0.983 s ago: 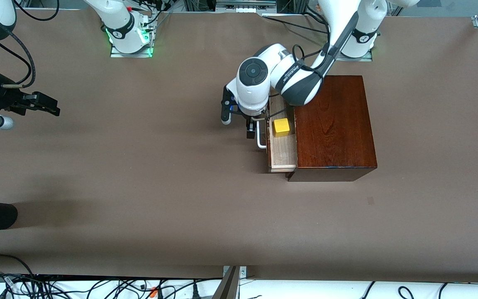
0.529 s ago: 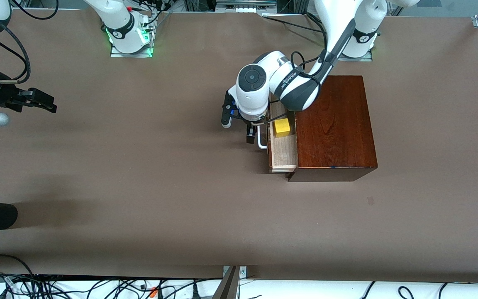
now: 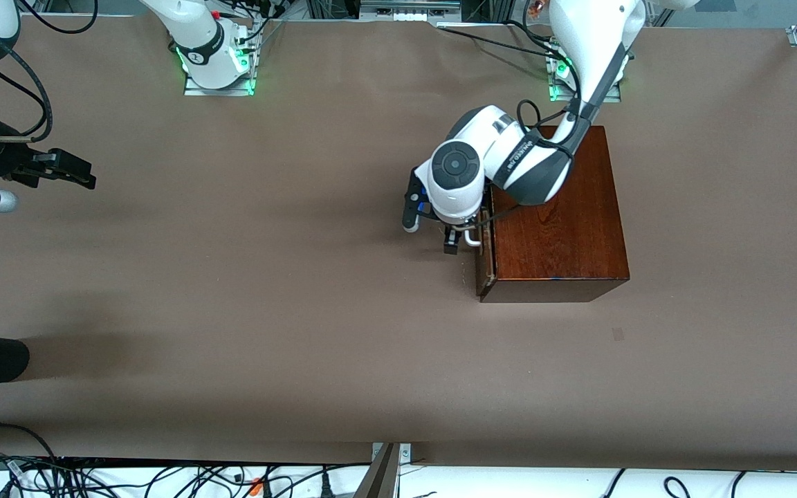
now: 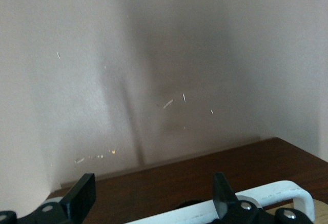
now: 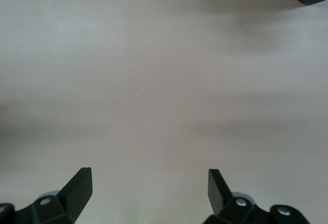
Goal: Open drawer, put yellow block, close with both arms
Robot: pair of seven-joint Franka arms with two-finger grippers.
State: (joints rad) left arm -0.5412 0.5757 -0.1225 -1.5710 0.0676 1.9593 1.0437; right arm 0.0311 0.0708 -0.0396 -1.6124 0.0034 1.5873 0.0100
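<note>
2 arms share the brown surface (image 3: 301,311), and only 1 of them is busy. Taking the mahogany box (image 3: 554,214) as the landmark: nearest the front camera, the surface in front of the box's near wall lies bare. At the box's face toward the right arm's end, the drawer (image 3: 483,259) now sits pushed almost flush, only its dark front edge showing. A second ago it stood pulled out, its pale wood tray exposed with the yellow block resting inside. That block is no longer visible, so I judge it shut away in the box.

The left gripper (image 3: 459,242) hangs just beside that drawer front, at the white handle (image 3: 472,239). In the left wrist view its fingers (image 4: 82,198) stand spread apart with the handle bar (image 4: 277,193) lying by them, clamping nothing. It has travelled with the drawer toward the box over the last second, which reads as a push rather than a pull.

For the task, opening and loading look done, and closing is all but finished; a thin gap may remain.

Well away from the box, at the right arm's end of the surface, the right gripper (image 3: 70,169) waits over bare surface, jaws wide and empty.
</note>
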